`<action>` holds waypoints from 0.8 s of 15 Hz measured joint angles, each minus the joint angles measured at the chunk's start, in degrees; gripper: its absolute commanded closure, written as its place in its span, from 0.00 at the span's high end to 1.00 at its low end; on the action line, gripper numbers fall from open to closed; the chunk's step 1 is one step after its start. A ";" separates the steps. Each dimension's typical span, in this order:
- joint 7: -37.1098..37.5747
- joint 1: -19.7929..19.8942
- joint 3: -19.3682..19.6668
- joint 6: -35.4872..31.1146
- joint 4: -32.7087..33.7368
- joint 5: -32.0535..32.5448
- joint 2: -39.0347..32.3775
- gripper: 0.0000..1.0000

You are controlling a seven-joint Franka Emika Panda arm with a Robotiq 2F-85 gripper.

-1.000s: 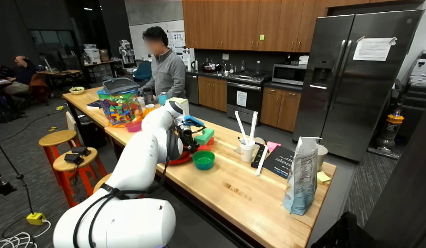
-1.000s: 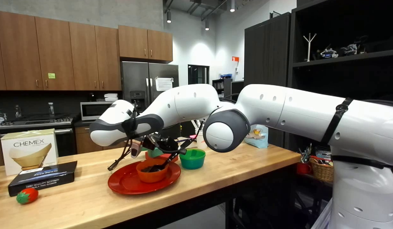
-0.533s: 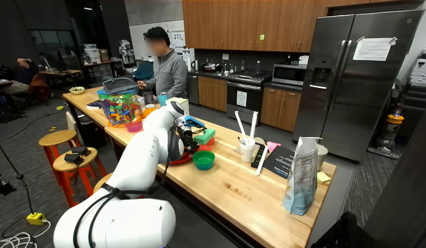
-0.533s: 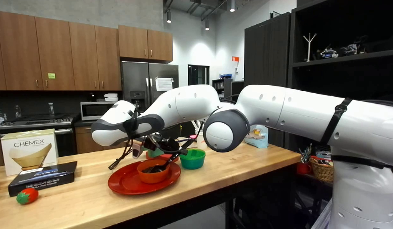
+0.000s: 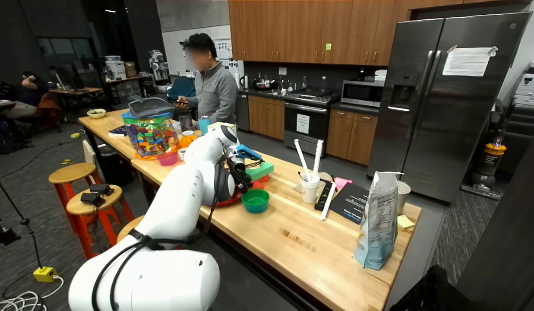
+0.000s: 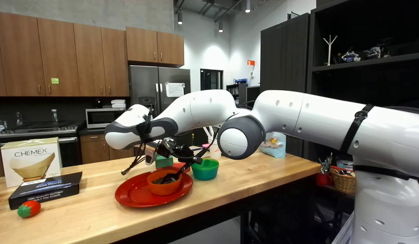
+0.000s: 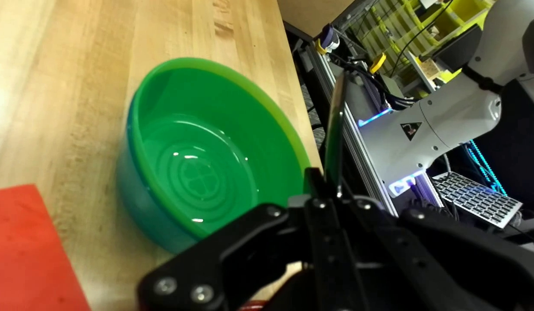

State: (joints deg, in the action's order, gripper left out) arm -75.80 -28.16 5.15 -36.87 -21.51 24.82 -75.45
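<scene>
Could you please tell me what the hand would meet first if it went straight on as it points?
The hand would probably meet the green bowl first; depth is unclear, so it might just miss.

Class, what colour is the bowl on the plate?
The bowl is orange, clearest in an exterior view.

One black spoon [image 6: 173, 176] and one orange bowl [image 6: 165, 190] are counted. One red plate [image 6: 132, 192], one pink bowl [image 5: 167, 159] and one green bowl [image 7: 200, 170] are found; whether the green bowl is nested in another cannot be told. One green block [image 6: 164, 161], one white box [image 6: 31, 162], one black box [image 6: 46, 190], one strawberry [image 6: 30, 207] and one food bag [image 5: 377, 220] are noted. One refrigerator [image 5: 465, 112], one microwave [image 5: 361, 93] and three stools [image 5: 72, 173], one of them partly hidden, are recorded. Three people [image 5: 217, 93] are counted.
</scene>
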 measured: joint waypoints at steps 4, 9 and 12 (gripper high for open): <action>2.40 2.61 -1.53 2.41 -0.08 -4.13 0.00 0.01; 5.44 5.78 -3.29 4.24 -1.79 -12.32 0.62 0.01; 6.31 6.38 -3.38 4.45 -1.85 -14.43 0.65 0.01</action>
State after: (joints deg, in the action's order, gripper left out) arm -69.49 -21.77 1.77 -32.43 -23.36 10.39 -74.81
